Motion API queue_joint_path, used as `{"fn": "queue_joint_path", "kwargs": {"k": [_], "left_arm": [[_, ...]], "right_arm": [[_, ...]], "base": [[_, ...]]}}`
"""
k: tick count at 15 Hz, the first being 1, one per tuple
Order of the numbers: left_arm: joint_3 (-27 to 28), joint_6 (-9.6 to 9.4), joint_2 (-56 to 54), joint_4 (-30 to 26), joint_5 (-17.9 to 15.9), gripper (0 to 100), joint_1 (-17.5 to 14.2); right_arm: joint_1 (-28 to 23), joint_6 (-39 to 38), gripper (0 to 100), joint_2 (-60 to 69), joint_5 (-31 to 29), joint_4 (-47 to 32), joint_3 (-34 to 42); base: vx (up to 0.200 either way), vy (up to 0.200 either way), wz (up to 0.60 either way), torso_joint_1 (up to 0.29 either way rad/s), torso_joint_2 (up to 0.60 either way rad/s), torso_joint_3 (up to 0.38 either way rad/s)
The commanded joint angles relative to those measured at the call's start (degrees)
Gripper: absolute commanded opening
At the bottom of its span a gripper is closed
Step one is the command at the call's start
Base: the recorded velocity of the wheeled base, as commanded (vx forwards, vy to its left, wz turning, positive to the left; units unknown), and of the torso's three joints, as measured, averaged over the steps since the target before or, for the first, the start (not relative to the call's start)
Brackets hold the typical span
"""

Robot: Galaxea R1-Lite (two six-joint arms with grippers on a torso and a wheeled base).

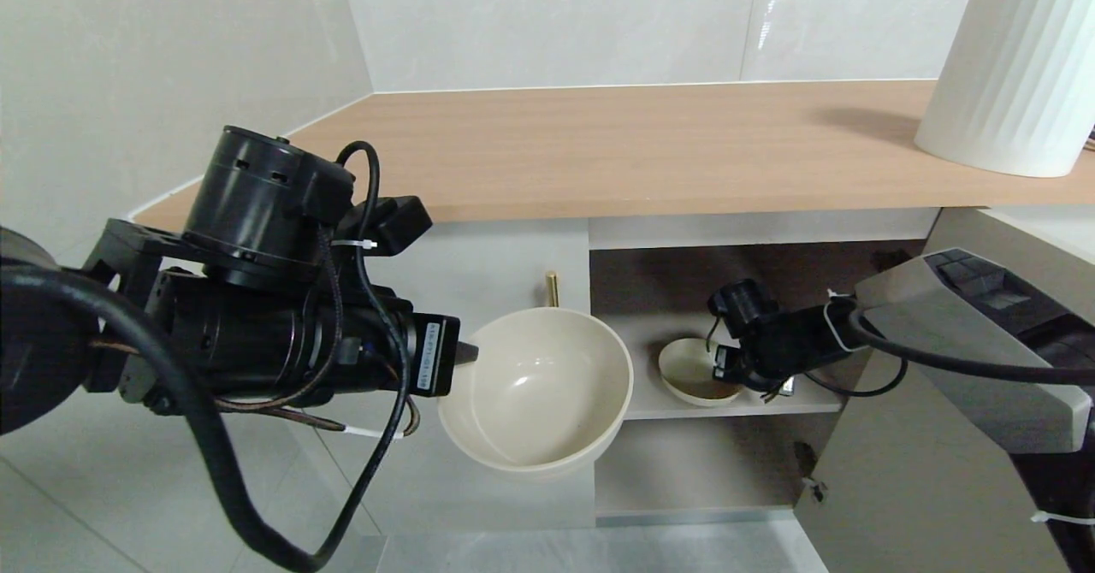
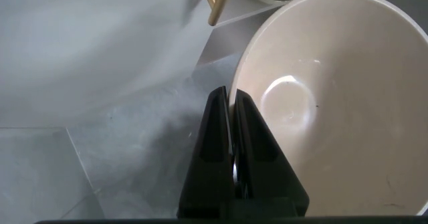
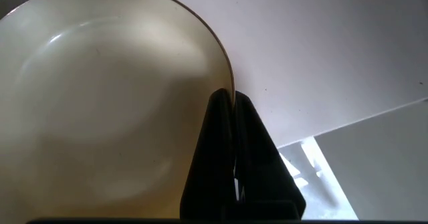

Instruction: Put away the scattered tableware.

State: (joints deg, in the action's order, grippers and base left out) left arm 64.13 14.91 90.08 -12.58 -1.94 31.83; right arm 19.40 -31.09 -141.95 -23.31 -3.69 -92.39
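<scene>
My left gripper (image 1: 469, 352) is shut on the rim of a large cream bowl (image 1: 537, 389), held in the air in front of the closed cabinet door. The left wrist view shows the fingers (image 2: 231, 110) pinching the bowl (image 2: 334, 103) at its edge. My right gripper (image 1: 727, 376) reaches into the open cabinet and is shut on the rim of a small cream dish (image 1: 691, 372), which sits tilted on the cabinet shelf (image 1: 654, 398). In the right wrist view its fingers (image 3: 231, 107) clamp the dish (image 3: 107, 97) at the rim.
A wooden countertop (image 1: 616, 141) runs above the cabinet, with a white ribbed container (image 1: 1014, 64) at its right end. A brass door knob (image 1: 552, 286) sticks out just behind the bowl. The open cabinet door (image 1: 907, 479) stands at the right. A lower shelf (image 1: 693, 470) lies beneath.
</scene>
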Motion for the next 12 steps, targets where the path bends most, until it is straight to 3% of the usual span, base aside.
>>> {"fn": "queue_joint_path", "kwargs": {"k": [1, 8, 9, 12], "left_arm": [[0.03, 0.03, 0.1, 0.01, 0.0, 0, -0.01], [0.03, 0.03, 0.19, 0.01, 0.0, 0, -0.01], [0.03, 0.03, 0.19, 0.01, 0.0, 0, -0.01], [0.03, 0.03, 0.19, 0.01, 0.18, 0, -0.01]], "right_arm": [[-0.15, -0.03, 0, -0.17, 0.02, 0.44, -0.07], [-0.32, 0.06, 0, -0.61, -0.86, 2.64, -0.07], [-0.32, -0.03, 100, -0.52, -0.86, 2.64, 0.02], [-0.32, -0.12, 100, 1.41, -0.69, 2.2, 0.81]], "base": [[0.0, 0.0, 0.0, 0.0, 0.0, 0.0], [0.0, 0.0, 0.0, 0.0, 0.0, 0.0], [0.0, 0.0, 0.0, 0.0, 0.0, 0.0], [0.0, 0.0, 0.0, 0.0, 0.0, 0.0]]}}
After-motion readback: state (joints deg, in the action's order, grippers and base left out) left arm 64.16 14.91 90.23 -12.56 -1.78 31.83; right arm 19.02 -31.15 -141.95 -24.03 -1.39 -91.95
